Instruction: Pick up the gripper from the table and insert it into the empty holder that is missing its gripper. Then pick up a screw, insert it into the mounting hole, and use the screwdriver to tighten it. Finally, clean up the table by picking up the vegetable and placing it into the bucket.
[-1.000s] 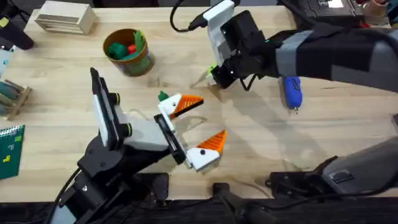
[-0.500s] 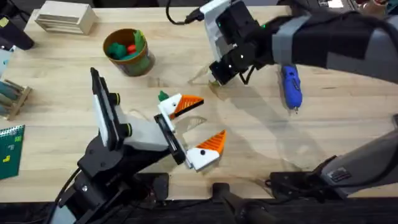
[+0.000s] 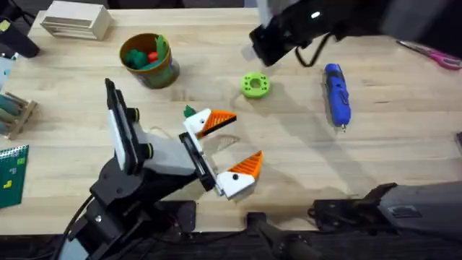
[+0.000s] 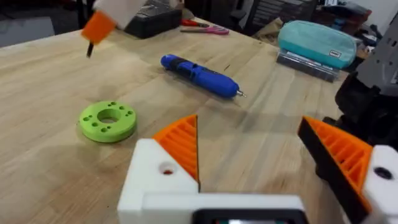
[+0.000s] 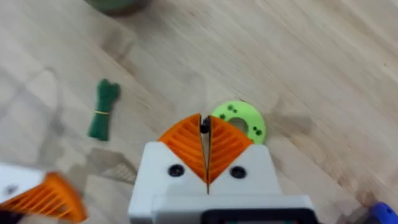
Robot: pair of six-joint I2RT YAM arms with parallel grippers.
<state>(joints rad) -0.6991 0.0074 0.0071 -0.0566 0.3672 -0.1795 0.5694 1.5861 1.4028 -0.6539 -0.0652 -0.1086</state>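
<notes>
My right hand (image 5: 205, 134) is pinched closed on a small dark screw (image 5: 204, 127), above the lime-green disc (image 5: 239, 122). My left hand (image 4: 261, 162) is held wide open above the tabletop (image 3: 404, 144), the blue screwdriver (image 4: 199, 74) beyond it.

The worktop (image 3: 404, 159) is pale wood with a visible grain and a matt, smooth face; the screwdriver (image 3: 336, 94) has a glossy blue plastic body and a thin bare metal bit; the lime-green ring-shaped disc (image 3: 255, 84) looks like matt plastic, pierced with small holes; the left gripper (image 4: 255, 163) has fingers of smooth white plastic with ribbed orange pads (image 4: 181, 144); the vegetable (image 5: 103, 108) is dull, knobbly dark green; the bucket (image 3: 150, 60) near the worktop's far left corner is brownish-yellow with a slight sheen.
</notes>
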